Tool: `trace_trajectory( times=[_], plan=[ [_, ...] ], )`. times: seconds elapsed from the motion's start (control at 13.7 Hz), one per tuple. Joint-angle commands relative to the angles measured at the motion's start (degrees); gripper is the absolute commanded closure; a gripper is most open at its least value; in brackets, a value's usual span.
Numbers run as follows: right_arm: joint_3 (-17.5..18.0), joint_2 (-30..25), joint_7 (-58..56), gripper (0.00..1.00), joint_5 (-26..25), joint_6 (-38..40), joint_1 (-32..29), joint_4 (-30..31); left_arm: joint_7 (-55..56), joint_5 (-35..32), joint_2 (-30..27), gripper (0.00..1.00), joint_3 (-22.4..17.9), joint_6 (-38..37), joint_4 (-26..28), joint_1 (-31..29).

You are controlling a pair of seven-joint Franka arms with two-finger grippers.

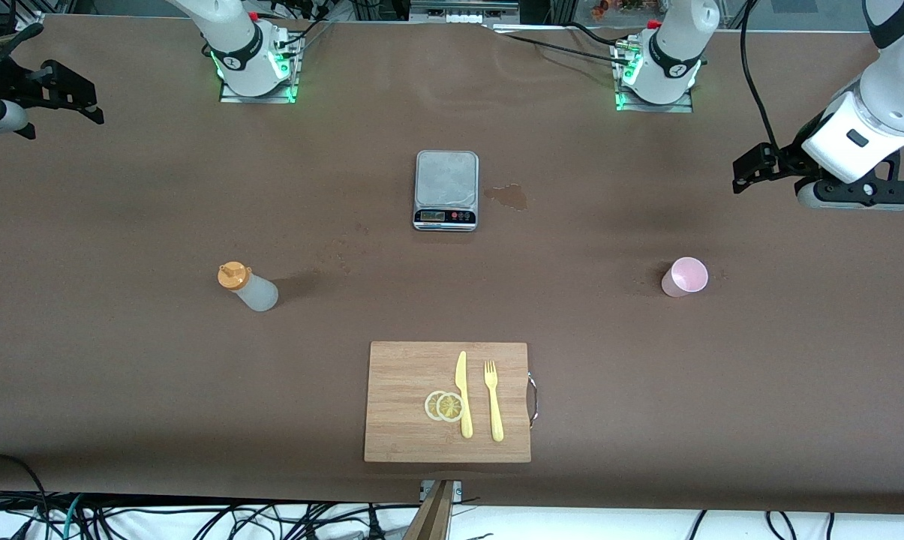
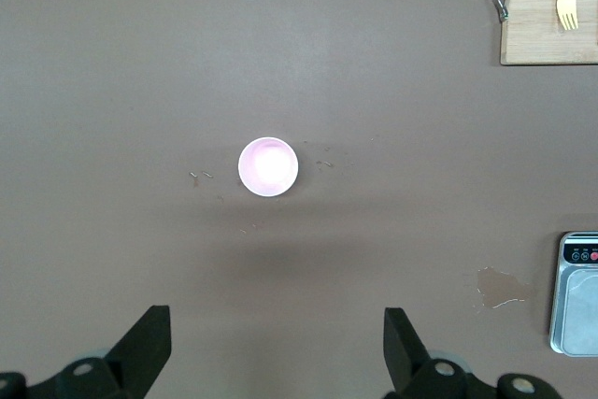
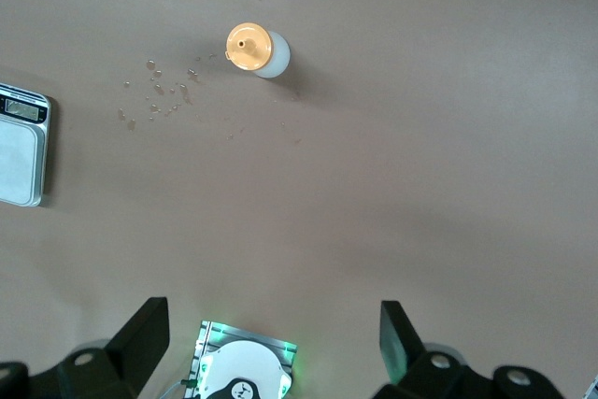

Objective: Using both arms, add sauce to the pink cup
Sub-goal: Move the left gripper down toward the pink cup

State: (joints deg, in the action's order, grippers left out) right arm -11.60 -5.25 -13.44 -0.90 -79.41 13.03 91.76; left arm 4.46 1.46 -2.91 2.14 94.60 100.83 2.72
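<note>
The table (image 1: 121,225) is covered in a brown sheet, and its ends run out of the front view. On it, the wooden cutting board (image 1: 406,405) lies at the edge nearest the front camera, carrying a yellow knife (image 1: 463,394), a yellow fork (image 1: 493,401) and two lemon slices (image 1: 444,406). In the left wrist view only one corner of the board with its metal handle, and the fork's tines with part of its handle, show. The grey scale (image 1: 445,189) sits toward the bases, with a small wet stain (image 1: 508,196) just beside it; both wrist views cut the scale off at the frame edge.

The left claw (image 1: 752,169) hangs in the air over the left arm's end of the table, its fingers spread wide with nothing between them. The pink cup (image 1: 684,277) stands upright below it, open mouth up, well apart from the fingers (image 2: 140,348); what is in the cup cannot be made out.

The right claw (image 1: 61,90) hovers over the right arm's end of the table, partly cut off in the front view, its fingers (image 3: 140,338) also spread and empty. The sauce bottle (image 1: 247,287) stands upright on the table below it, long axis vertical, orange cap pointing up, with small droplets (image 3: 159,91) scattered on the sheet near it.
</note>
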Motion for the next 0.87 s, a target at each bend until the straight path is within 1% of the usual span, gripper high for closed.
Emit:
trace_trajectory(
  times=[0.0,0.44,0.8],
  plan=[
    [-0.35,0.06,-0.27,0.00,0.47,0.31,-0.02,-0.70,-2.60,0.38,0.89,0.00,0.06,-0.64,-1.60,-0.35],
    [-0.26,0.32,-0.36,0.00,0.03,-0.39,0.06,-0.09,-4.55,0.47,1.24,0.00,-0.03,-0.65,-0.55,-0.87],
    [0.00,0.15,-0.36,0.00,0.55,-1.18,0.15,-0.26,-4.19,0.47,2.03,0.00,-0.03,-1.09,-1.60,-0.79]
  ],
)
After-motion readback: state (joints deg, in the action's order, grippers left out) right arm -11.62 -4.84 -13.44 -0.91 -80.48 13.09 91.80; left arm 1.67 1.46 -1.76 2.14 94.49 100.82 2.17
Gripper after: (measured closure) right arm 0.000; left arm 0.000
